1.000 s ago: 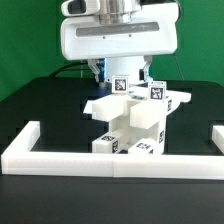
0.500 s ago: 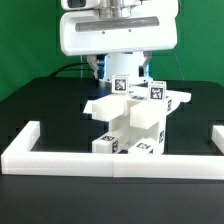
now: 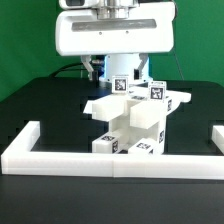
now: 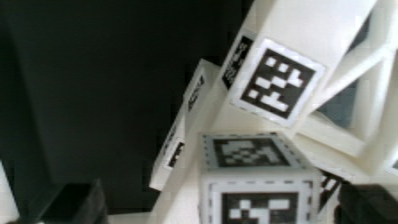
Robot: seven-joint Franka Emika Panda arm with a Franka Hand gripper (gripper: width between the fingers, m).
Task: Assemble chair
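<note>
The arm is positioned upright behind the chair, with the gripper lowered just behind its tagged top. The claw is open.

Black table carries the chair, a blocky white tagged assembly, standing just behind the front run of the low white border wall, which also rests on it.
</note>
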